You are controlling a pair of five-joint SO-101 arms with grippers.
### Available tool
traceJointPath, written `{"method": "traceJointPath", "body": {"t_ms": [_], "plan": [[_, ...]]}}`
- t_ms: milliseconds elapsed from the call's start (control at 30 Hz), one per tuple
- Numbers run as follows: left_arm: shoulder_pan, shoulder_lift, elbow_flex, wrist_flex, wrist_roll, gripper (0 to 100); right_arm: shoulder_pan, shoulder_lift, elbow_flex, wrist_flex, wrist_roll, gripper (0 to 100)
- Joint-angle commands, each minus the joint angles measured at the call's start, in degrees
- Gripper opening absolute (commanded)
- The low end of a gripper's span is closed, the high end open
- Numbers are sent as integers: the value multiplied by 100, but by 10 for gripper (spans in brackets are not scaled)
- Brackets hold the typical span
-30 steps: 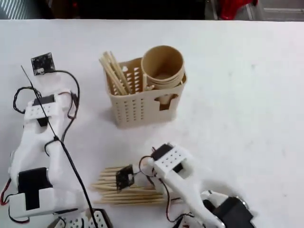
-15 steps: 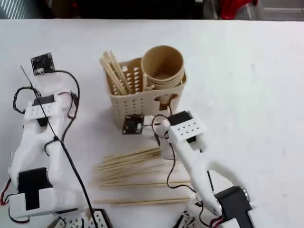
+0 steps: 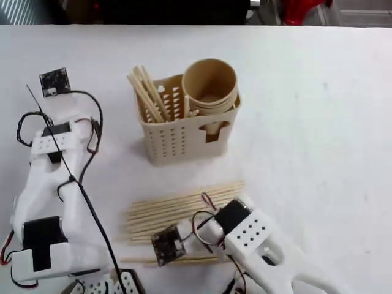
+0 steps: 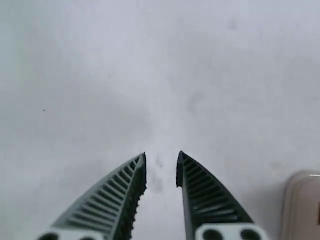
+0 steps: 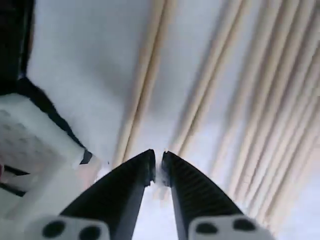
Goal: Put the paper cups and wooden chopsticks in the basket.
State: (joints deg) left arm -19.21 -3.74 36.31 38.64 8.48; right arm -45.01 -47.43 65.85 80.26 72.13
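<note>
The beige perforated basket (image 3: 184, 138) stands at mid-table with stacked paper cups (image 3: 210, 86) in its right half and several wooden chopsticks (image 3: 147, 95) leaning in its left half. More loose chopsticks (image 3: 177, 208) lie fanned on the table in front of it. My right arm (image 3: 248, 236) hangs over their near edge. In the right wrist view my right gripper (image 5: 158, 156) is shut, its tips right above the chopsticks (image 5: 210, 75). My left gripper (image 4: 161, 157) is slightly open over bare table, with a corner of the basket (image 4: 302, 205) beside it.
My left arm (image 3: 49, 184) lies along the table's left side, trailing black cables (image 3: 86, 202). Two chopsticks lie apart near the front edge. White table surface (image 3: 318, 135) stretches to the right of the basket.
My right arm swung from the chopstick pile up to the basket's front, then back down over the pile. The loose chopsticks spread out and shifted toward the basket. The left arm stayed still.
</note>
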Motion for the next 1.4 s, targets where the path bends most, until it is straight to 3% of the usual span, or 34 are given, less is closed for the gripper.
{"method": "traceJointPath", "body": {"t_ms": [0,167,567,700,933,1067,1300,1367], "plan": [[13,-75,-97,-97,-79,120,-189,-110,62,312,290,44],[13,-75,-97,-97,-88,120,-321,585,62,224,809,44],[13,-75,-97,-105,-88,120,-681,2870,-105,-1077,738,46],[13,-75,-105,-105,-88,120,-382,2923,-501,-1138,167,46],[13,-75,-105,-105,-88,120,831,2888,-1407,-1121,105,48],[57,-57,-97,-105,-88,118,1402,2888,-2365,-892,-607,49],[-127,-171,-97,-97,-88,116,1385,2765,-3200,-321,-1793,45],[-171,-207,-62,-88,-88,119,1244,2492,-3059,-251,-1820,44]]}}
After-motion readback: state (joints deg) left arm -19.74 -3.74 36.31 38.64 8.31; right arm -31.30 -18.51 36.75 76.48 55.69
